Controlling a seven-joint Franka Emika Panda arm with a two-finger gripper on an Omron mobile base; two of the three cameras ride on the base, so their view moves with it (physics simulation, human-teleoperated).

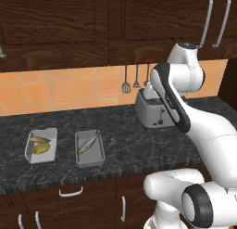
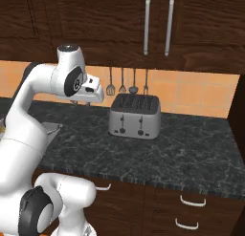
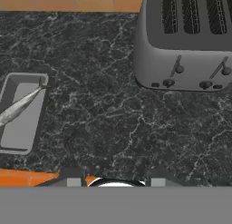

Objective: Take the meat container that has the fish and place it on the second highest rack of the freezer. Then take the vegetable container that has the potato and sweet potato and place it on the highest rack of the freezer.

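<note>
A: Where is the tool (image 3: 116, 178) and how do its jaws stand?
B: It hangs above the dark marbled bench (image 3: 113, 109), just in front of the toaster (image 3: 186, 41). In the hand view its two dark tips stand partly apart with bare bench beyond them; nothing sits between them and they touch nothing.

A: And the container with the fish?
B: The grey fish container (image 1: 89, 148) lies flat on the bench, well to the left of the toaster, with the silver fish (image 1: 88, 143) lying slantwise inside. In the hand view it shows at the left edge, apart from the tool.

A: The other one?
B: The potato container (image 1: 40, 145) sits just left of the fish container, a small gap between them, holding two brownish tubers.

A: The room?
B: Dark wood cabinets (image 2: 158, 25) above with long silver handles, orange tiles (image 1: 60, 91) behind the bench, utensils (image 2: 128, 82) hanging on the wall over the toaster, drawers below the bench
</note>
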